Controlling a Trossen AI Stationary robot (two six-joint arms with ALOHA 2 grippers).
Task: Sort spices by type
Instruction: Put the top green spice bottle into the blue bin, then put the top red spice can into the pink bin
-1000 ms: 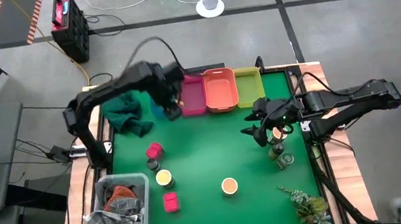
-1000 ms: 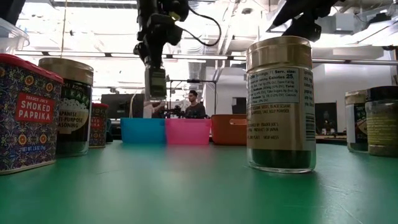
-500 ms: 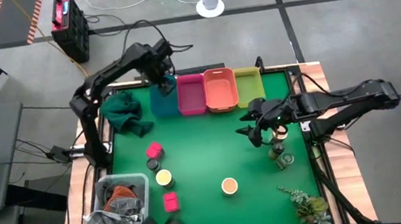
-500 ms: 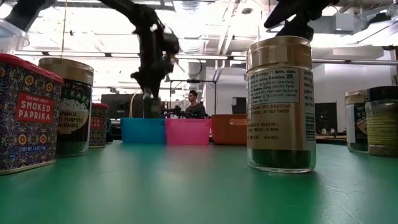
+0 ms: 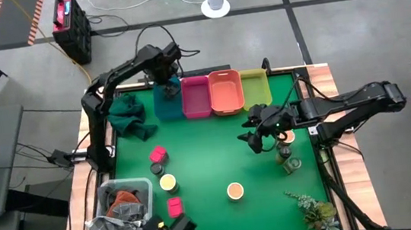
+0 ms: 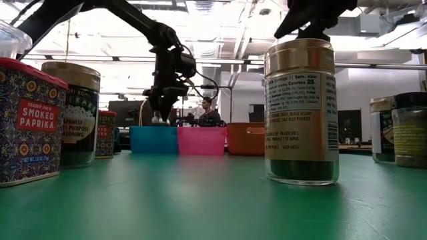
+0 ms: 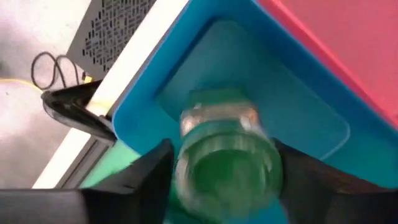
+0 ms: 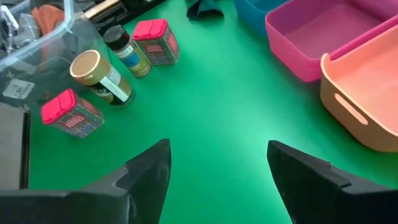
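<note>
A glass jar (image 7: 227, 158) is seen between the spread jaws of the left gripper (image 5: 166, 79), inside the blue bin (image 5: 166, 104); whether it is gripped cannot be told. The pink bin (image 5: 195, 98), orange bin (image 5: 224, 91) and yellow bin (image 5: 255, 89) beside it are seen empty. The right gripper (image 5: 255, 135) is held released above the green tabletop (image 5: 210, 160). Pink boxes (image 8: 67, 112), a tan-lidded jar (image 8: 99, 76) and a dark-lidded jar (image 8: 124, 48) are grouped near a clear tub (image 5: 120, 212). A plant sprig (image 5: 315, 212) is placed at a corner.

Green table (image 5: 209, 153): bins (image 5: 211, 95), spice jars (image 5: 168, 182), sprig (image 5: 315, 212).
</note>
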